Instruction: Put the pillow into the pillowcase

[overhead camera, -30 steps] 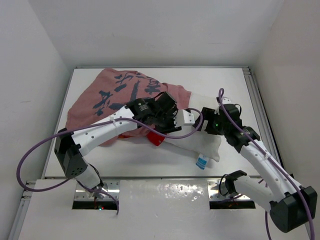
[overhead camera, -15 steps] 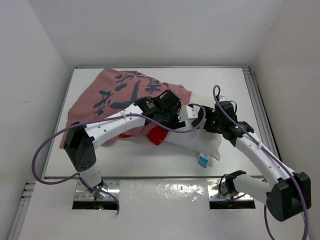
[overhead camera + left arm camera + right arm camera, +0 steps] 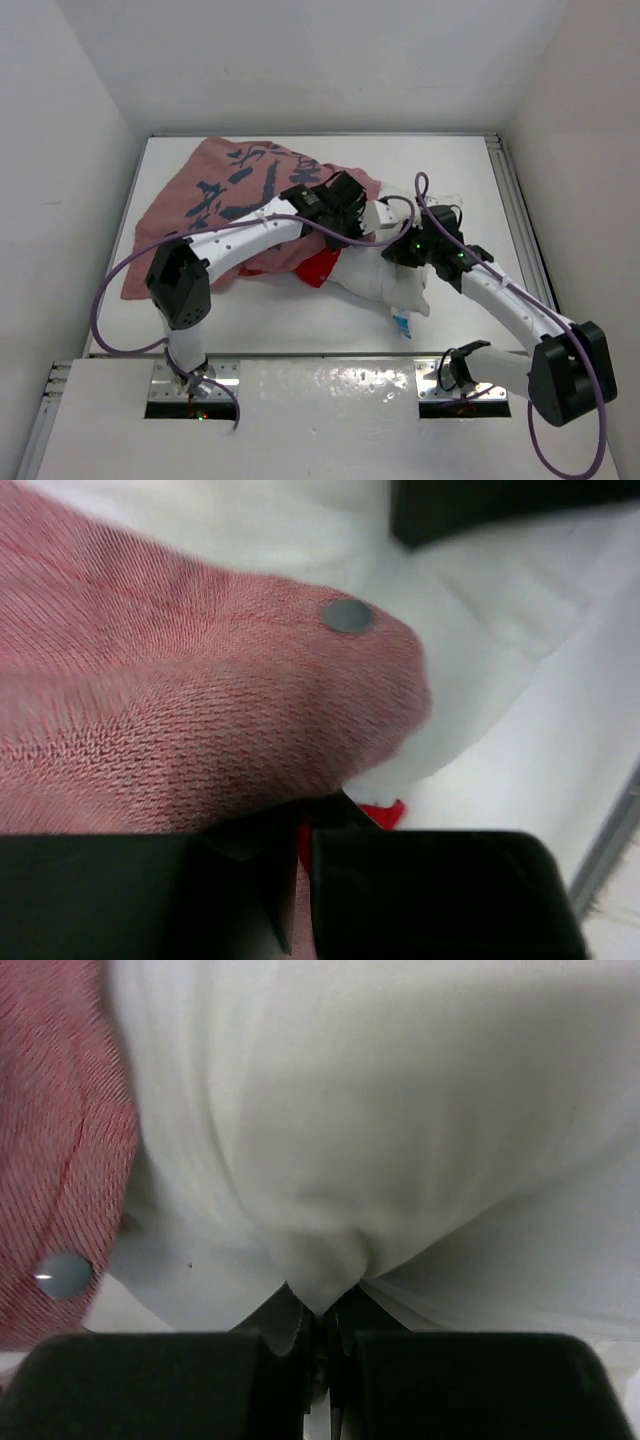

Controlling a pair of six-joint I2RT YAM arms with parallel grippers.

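The red pillowcase [image 3: 225,190] lies crumpled at the table's back left, its pinkish inside showing. The white pillow [image 3: 385,275] lies just right of it, one end under the case's edge, its blue tag [image 3: 402,322] at the near corner. My left gripper [image 3: 345,215] is over the case's opening, shut on a fold of pillowcase fabric [image 3: 200,740]; a snap button [image 3: 348,615] shows on that fold. My right gripper [image 3: 400,250] is shut on a pinched fold of the pillow [image 3: 320,1270]. The pillowcase edge [image 3: 60,1140] with a button sits at the left of the right wrist view.
White walls close in the table on three sides. A metal rail [image 3: 515,200] runs along the table's right edge. Bare table surface [image 3: 260,320] lies between the fabric and the arm bases.
Both grippers have closed: the left on the pillowcase edge, the right on the pillow. Both arms shifted toward the middle, and the pillow bunched up and moved slightly left.
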